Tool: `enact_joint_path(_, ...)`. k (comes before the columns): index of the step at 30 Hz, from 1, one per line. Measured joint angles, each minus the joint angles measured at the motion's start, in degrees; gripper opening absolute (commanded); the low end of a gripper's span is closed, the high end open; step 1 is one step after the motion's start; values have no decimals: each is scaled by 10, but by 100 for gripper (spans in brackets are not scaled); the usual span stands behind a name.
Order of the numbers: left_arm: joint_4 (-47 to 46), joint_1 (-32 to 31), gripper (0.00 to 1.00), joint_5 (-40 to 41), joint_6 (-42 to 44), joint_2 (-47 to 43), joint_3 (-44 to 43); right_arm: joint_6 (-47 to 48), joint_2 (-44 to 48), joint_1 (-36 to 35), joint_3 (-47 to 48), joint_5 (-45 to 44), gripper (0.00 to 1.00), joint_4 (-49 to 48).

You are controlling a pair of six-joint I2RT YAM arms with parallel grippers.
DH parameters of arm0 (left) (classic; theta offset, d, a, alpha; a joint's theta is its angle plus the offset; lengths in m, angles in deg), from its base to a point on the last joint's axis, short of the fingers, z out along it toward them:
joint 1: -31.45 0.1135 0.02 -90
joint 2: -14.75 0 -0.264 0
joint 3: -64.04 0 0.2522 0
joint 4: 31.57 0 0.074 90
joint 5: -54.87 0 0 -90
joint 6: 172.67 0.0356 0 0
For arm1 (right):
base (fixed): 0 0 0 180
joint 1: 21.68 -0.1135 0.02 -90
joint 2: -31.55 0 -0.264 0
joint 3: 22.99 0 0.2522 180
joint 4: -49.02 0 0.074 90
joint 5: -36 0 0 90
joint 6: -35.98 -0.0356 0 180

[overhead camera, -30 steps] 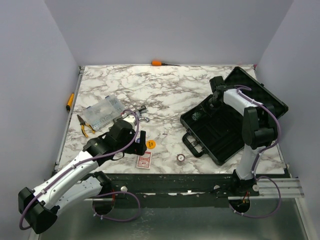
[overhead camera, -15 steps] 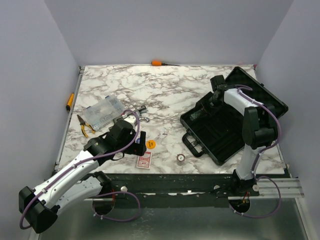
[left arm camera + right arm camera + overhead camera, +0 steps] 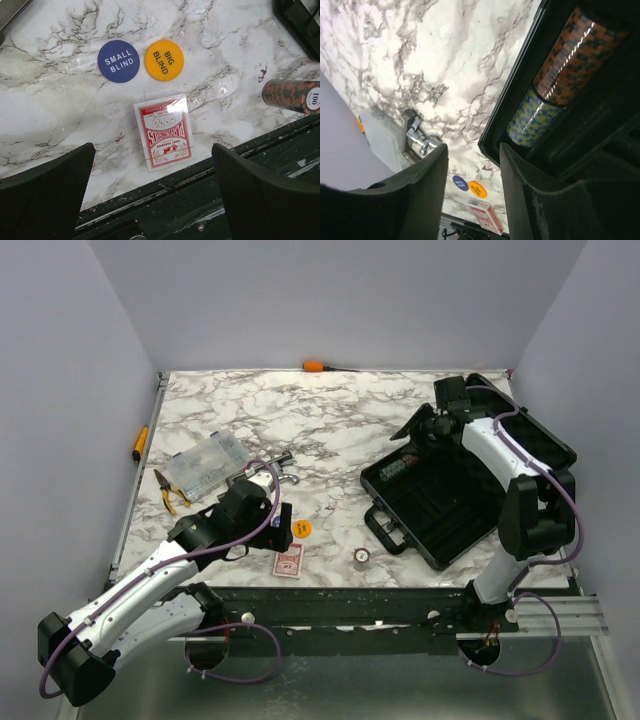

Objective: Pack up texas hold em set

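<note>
The black case (image 3: 440, 502) lies open at the right, its lid (image 3: 525, 435) tilted back. Two chip stacks lie in a slot at its far-left corner, an orange one (image 3: 575, 55) and a blue-yellow one (image 3: 532, 120). My right gripper (image 3: 418, 427) hovers above that corner, open (image 3: 472, 190), nothing between its fingers. My left gripper (image 3: 152, 195) is wide open over the table, close to the red-backed card deck (image 3: 163, 131). Beyond the deck lie the blue disc (image 3: 118, 61) and the orange disc (image 3: 164, 60). Another chip stack (image 3: 295, 95) lies to the right on the table.
A clear plastic box (image 3: 203, 462) and pliers (image 3: 165, 490) lie at the left, with a grey metal clamp (image 3: 280, 465) next to them. An orange-handled screwdriver (image 3: 318, 365) rests at the back edge and another (image 3: 140, 443) at the left edge. The case handle (image 3: 385, 530) faces the deck.
My right gripper has lifted up and back-right out of the case's far-left corner, leaving the chip stacks in the slot. The left arm has not moved.
</note>
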State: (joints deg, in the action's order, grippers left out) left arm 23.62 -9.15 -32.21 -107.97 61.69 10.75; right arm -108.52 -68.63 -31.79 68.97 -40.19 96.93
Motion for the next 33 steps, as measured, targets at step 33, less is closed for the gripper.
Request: enact_joint_path(33,0,0,98,-1,3,1,0,115,-52,-84,-54,-14,11,-23)
